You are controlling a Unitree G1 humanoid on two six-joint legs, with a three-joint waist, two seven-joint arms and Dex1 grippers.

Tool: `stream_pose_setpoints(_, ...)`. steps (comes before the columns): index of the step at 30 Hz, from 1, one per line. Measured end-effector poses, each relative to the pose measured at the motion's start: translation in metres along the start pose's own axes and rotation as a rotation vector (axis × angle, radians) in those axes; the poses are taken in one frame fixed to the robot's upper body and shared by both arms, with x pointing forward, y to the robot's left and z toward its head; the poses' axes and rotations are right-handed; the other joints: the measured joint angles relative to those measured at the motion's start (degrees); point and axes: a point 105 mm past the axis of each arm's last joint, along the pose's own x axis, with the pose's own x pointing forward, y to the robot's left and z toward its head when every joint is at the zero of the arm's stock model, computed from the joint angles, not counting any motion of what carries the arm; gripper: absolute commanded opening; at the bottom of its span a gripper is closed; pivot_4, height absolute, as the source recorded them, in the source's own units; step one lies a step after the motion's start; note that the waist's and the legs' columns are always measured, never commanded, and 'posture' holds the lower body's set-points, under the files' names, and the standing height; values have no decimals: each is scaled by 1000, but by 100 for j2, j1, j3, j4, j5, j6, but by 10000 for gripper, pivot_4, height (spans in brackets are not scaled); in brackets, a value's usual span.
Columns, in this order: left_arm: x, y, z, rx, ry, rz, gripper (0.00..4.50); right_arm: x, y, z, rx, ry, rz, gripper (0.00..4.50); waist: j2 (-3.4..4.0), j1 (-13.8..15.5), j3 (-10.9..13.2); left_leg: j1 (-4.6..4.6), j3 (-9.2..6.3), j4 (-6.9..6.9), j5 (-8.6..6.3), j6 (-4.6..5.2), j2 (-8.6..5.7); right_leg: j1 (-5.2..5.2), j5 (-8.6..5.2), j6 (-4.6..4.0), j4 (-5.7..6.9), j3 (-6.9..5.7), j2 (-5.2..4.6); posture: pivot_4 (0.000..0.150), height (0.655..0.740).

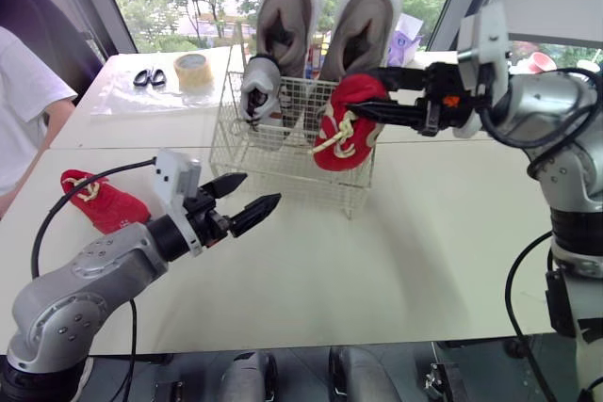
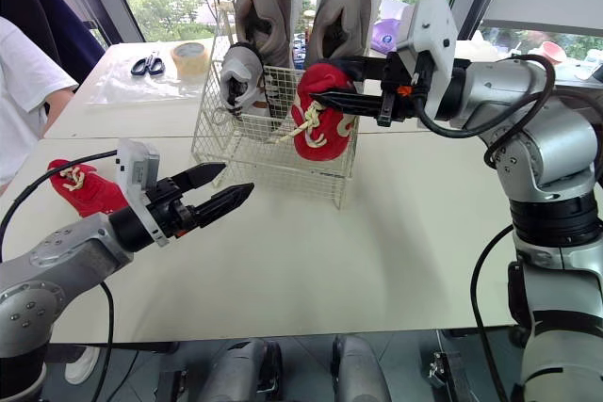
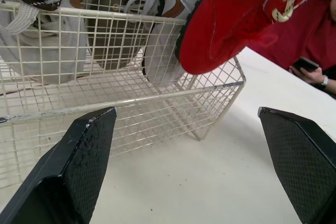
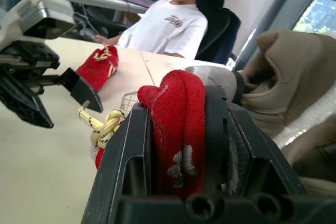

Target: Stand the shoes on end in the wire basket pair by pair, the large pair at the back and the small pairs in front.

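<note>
You have the white wire basket (image 1: 283, 162) on the smooth pale table (image 1: 424, 233). Two large grey-brown shoes (image 1: 287, 16) stand at its back, a small grey shoe (image 1: 259, 91) in front. Your right gripper (image 1: 358, 91) pinches the soft red shoe (image 1: 344, 134) at the front right corner. Your left gripper (image 1: 261, 188) is spread wide and empty over bare table. The other red shoe (image 1: 104, 202) lies further left.

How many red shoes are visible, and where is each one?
2. The held red shoe hangs in the right end effector over the wire basket. The loose red shoe lies on the table at the robot's left. Another could be hidden in the basket.
</note>
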Motion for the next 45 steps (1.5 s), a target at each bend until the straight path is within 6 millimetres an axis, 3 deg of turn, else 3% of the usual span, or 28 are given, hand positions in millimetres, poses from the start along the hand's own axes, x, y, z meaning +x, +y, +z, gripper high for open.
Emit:
stream_pose_setpoints(8,0,0,2,-9,-2,-14,44333,6,5,-47,113,51,12,12659,-2,-11,-1,2,1,3,6,-9,1,0,8,14,7,1,4,1500,7400)
stream_pose_setpoints(11,0,1,2,-15,2,-14,45000,7,4,-51,85,65,16,25823,-2,-13,-1,3,0,2,11,-17,2,-1,10,18,11,0,7,1500,7400)
stream_pose_setpoints(12,-1,3,1,-19,4,-10,45000,7,4,-52,81,70,21,32640,-2,-11,-1,3,0,2,10,-16,2,-1,10,18,12,0,7,1500,7400)
stream_pose_setpoints(15,-2,5,3,-21,5,-8,45000,5,4,-52,82,71,27,44363,-2,-8,-1,3,0,3,10,-16,2,0,10,18,12,0,6,1500,7400)
stream_pose_setpoints(19,-7,8,8,-23,4,-13,45000,-2,3,-48,108,82,29,44363,-2,-6,-1,3,-1,4,11,-17,2,0,10,17,13,0,6,1500,7400)
stream_pose_setpoints(26,-16,21,12,-40,26,7,45000,-13,0,-14,133,28,36,44363,-2,-17,-1,6,-1,4,9,-13,3,-1,9,15,17,0,7,1500,7400)
stream_pose_setpoints(31,-28,42,37,-79,-40,84,45000,-19,-7,33,147,-105,41,44363,-2,-20,-1,7,-5,3,9,-13,5,-2,10,15,23,0,7,1500,7400)
stream_pose_setpoints(35,-39,77,67,-53,-136,351,45000,-11,9,52,205,-163,154,44363,-5,-15,-3,11,-8,4,9,-13,4,6,12,18,23,0,5,1500,7400)
stream_pose_setpoints(37,-49,93,71,-35,-134,499,45000,-8,16,51,224,-149,212,44363,-6,-20,-4,10,-8,4,8,-12,3,5,13,21,24,1,3,1500,7400)
stream_pose_setpoints(38,-63,110,70,-17,-68,656,45000,-6,22,47,237,-118,263,44363,-10,-30,-4,10,-8,3,8,-12,4,3,14,22,25,1,4,1500,7400)
stream_pose_setpoints(40,-95,140,70,-64,-13,903,45000,-5,29,41,255,-79,333,44363,-7,-46,-3,10,-5,2,8,-12,4,-8,14,22,37,5,2,1500,7400)
stream_pose_setpoints(42,-143,166,65,-149,43,1191,45000,-5,39,28,268,-5,436,44363,-14,-66,-3,10,-5,2,8,-13,10,-13,14,22,43,7,3,1500,7400)
stream_pose_setpoints(43,-161,173,63,-176,65,1283,45000,-5,42,19,274,27,464,44363,-17,-61,-3,10,-5,2,9,-14,10,-14,13,23,43,1,5,1500,7400)
stream_pose_setpoints(45,-179,177,63,-199,81,1371,45000,-1,45,5,281,65,505,44363,-17,-29,-2,9,-2,2,10,-16,5,-15,13,22,44,0,0,1500,7400)
